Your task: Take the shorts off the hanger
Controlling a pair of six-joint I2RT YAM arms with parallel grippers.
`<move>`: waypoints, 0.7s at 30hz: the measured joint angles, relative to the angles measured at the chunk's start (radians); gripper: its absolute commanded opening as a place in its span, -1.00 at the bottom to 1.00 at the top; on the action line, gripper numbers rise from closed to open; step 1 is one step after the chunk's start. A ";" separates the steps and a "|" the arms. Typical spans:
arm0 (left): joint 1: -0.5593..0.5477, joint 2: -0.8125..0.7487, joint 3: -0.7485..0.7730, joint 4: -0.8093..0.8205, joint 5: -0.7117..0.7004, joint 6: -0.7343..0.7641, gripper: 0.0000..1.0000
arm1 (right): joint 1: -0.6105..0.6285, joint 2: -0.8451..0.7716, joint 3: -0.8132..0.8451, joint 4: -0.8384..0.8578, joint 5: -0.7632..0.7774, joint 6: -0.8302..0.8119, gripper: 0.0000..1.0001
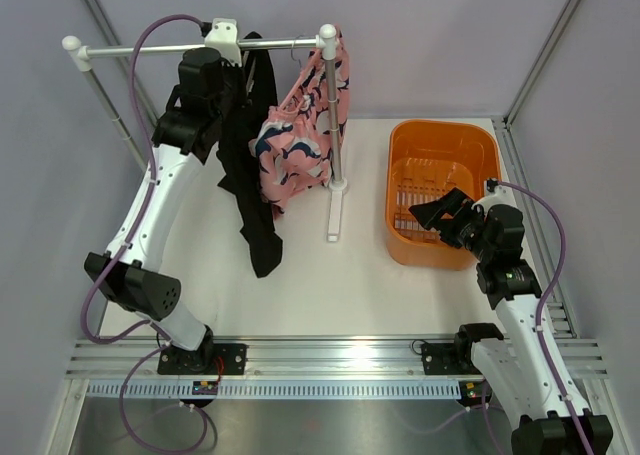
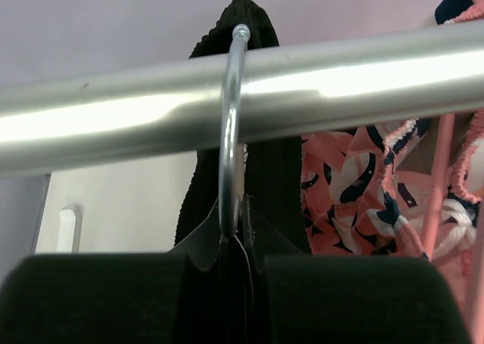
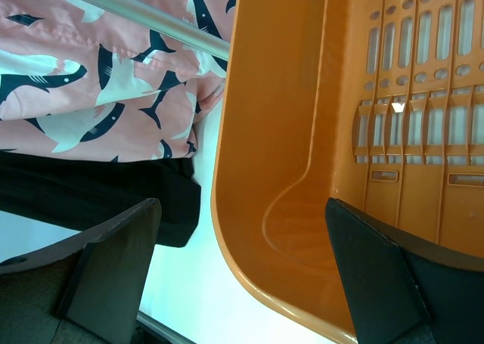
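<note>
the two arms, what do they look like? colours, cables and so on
Both the left arm and right arm have white links with black joint housings and black bases. A purple cable loops along each. The right gripper has matte black, wedge-shaped fingers.

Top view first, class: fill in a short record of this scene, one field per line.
rail: metal, far left of the table
black garment: hangs from the rail on a hanger
pink garment: shark print, hangs right of the black one
basket: orange, right of the rail
left gripper: at the rail, fingers either side of the hanger's neck; grip unclear
right gripper: open, over the basket's near rim
</note>
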 measured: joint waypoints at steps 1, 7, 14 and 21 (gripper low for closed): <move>-0.003 -0.009 0.000 -0.007 -0.002 -0.001 -1.00 | 0.000 -0.001 0.000 0.000 0.000 -0.002 0.99; -0.011 -0.049 0.050 -0.069 -0.005 -0.014 -1.00 | 0.000 -0.011 0.000 -0.001 0.002 -0.022 0.99; -0.014 -0.119 0.050 -0.139 -0.006 -0.042 -1.00 | 0.000 -0.006 0.000 0.000 0.010 -0.045 0.99; -0.031 -0.282 -0.126 -0.203 -0.014 -0.125 -1.00 | 0.000 0.021 0.000 -0.001 -0.017 -0.071 0.99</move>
